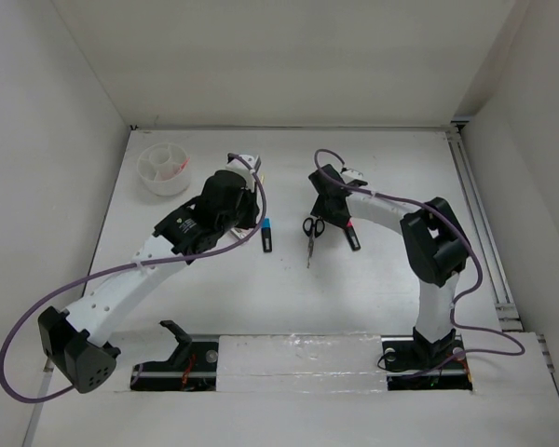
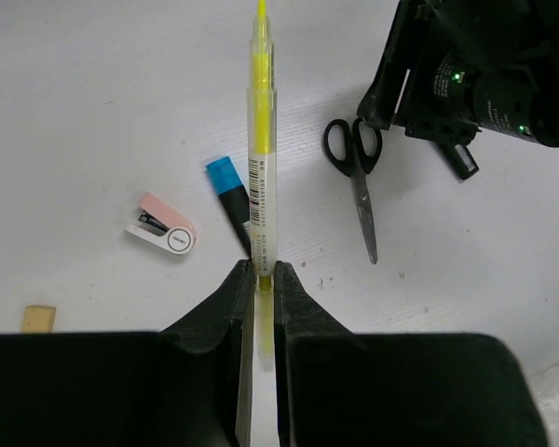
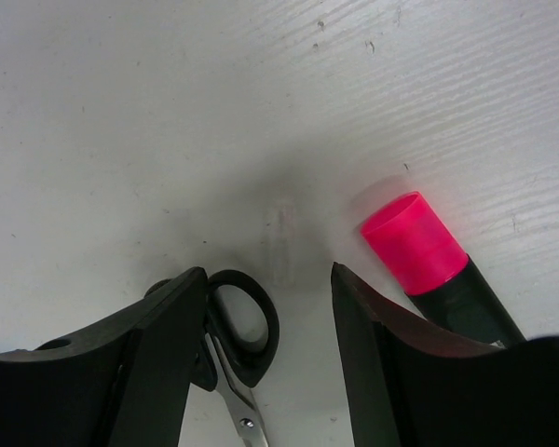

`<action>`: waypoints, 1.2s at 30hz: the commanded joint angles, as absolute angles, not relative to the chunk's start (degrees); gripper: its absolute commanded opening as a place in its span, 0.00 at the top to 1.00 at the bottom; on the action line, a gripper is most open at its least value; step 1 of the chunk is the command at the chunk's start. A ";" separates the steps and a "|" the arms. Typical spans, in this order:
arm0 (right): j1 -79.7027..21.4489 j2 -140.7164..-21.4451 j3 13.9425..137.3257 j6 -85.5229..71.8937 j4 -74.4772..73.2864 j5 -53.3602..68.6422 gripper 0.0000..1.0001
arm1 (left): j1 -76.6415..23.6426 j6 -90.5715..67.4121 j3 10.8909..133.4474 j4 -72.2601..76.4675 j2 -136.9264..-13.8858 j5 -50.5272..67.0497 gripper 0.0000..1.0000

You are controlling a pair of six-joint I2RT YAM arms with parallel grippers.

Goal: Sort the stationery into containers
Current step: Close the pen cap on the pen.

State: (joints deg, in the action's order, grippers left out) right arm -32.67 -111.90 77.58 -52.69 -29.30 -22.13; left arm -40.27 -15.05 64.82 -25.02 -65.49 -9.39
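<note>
White walls close in a white desk [image 1: 261,307], with the low round white cup [image 1: 163,169] standing at 10 o'clock in the top view. From its base at 7 o'clock the left arm [image 1: 149,265] slopes up toward 1 o'clock, and its dark wrist sits between the cup and the blue-capped marker [image 1: 266,233]. The left jaws are pinched tight on the near end of the thin pale-yellow stick [image 2: 261,140]. In the left wrist view the stick's long axis runs straight out to 12 o'clock, past that picture's top edge, and it crosses in front of the blue-capped marker's black body. At 9 o'clock of that marker lie the small white-pink piece [image 2: 163,226] and, farther toward 8 o'clock, the tan eraser [image 2: 39,318]. The right arm [image 1: 433,242] rises from its base at 5 o'clock, elbows over and reaches toward 10 o'clock, wrist low over the scissors [image 1: 312,233]. These lie with their handles toward 12 and blades toward 6. The right jaws stand partly open around one handle loop, not closed on it, and the pink-capped marker [image 3: 419,251] lies just outside the right-hand finger.
</note>
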 commanded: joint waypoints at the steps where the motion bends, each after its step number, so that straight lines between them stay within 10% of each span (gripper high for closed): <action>1: -33.57 -112.67 80.85 -54.67 -31.90 -24.61 0.39 | -40.17 -14.33 64.25 -22.68 -63.11 -6.77 1.00; 17: -32.96 -116.10 82.27 -55.72 -33.66 -24.61 0.44 | -40.17 -14.33 63.72 -22.68 -61.70 -3.78 1.00; 36: -30.76 -116.46 80.42 -54.49 -31.91 -23.03 1.00 | -40.17 -14.33 63.72 -22.68 -62.31 -3.78 1.00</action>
